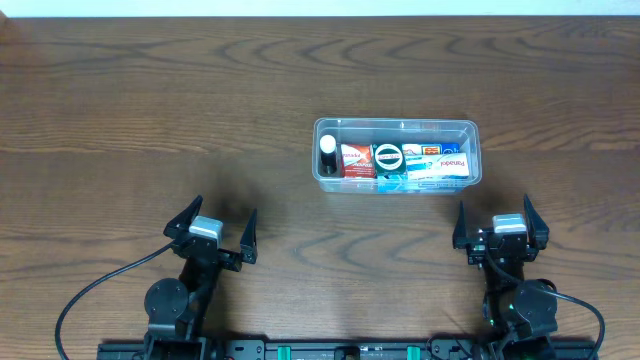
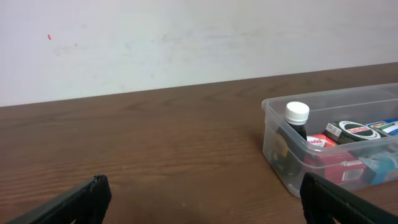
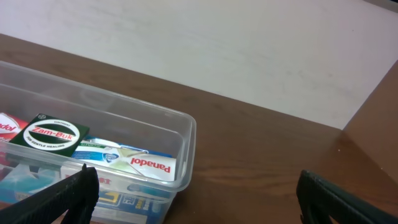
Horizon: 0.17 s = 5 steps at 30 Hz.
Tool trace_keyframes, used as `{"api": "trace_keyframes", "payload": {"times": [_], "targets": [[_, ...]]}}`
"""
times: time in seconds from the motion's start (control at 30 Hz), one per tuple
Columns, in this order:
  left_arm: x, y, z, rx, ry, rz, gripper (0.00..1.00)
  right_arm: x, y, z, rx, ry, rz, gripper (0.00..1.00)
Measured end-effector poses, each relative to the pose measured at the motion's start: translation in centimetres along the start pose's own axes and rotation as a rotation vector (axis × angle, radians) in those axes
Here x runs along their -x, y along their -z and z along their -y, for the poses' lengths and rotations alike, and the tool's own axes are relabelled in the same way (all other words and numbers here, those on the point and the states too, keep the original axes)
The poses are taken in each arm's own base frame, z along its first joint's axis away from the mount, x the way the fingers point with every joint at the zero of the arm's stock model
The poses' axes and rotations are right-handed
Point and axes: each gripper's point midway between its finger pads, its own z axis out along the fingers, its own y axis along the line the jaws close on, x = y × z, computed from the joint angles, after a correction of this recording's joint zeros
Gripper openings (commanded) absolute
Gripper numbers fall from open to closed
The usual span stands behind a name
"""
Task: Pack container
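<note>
The container (image 1: 400, 123) is set on the dark wooden tabletop (image 1: 150, 120), right of the middle and lengthwise from left to right, well ahead of both arms. It is seen to be clear-walled with rounded corners and a rim, and several small packs are held inside it. The left hand (image 1: 226, 207) is kept well above the bare tabletop near the front edge, well to the left of the container; its fingers are spread wide and nothing is held between them. The right hand (image 1: 494, 203) is placed just in front of the container's right end, not touching it, and its fingers are likewise spread wide with nothing gripped. Inside the container, a white and blue Panadol box (image 1: 445, 163) is laid flat at the right end. A red box (image 1: 357, 160) is seen left of the middle. Between these two, a dark green Zam-Buk box (image 1: 388, 156) with a round white label is laid on top of other blue and white packs, whose print cannot be read. At the left end, a dark bottle (image 1: 328, 155) with a white cap is stood upright against the wall.
</note>
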Motion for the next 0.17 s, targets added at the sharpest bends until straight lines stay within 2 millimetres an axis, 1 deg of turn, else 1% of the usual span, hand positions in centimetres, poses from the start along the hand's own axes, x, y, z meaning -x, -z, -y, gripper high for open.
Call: {"api": "trace_keyframes", "payload": {"times": [0.17], "targets": [[0.0, 0.0, 0.0, 0.0, 0.0, 0.0, 0.98, 0.0, 0.0, 0.0, 0.0, 0.0, 0.0, 0.99]]}}
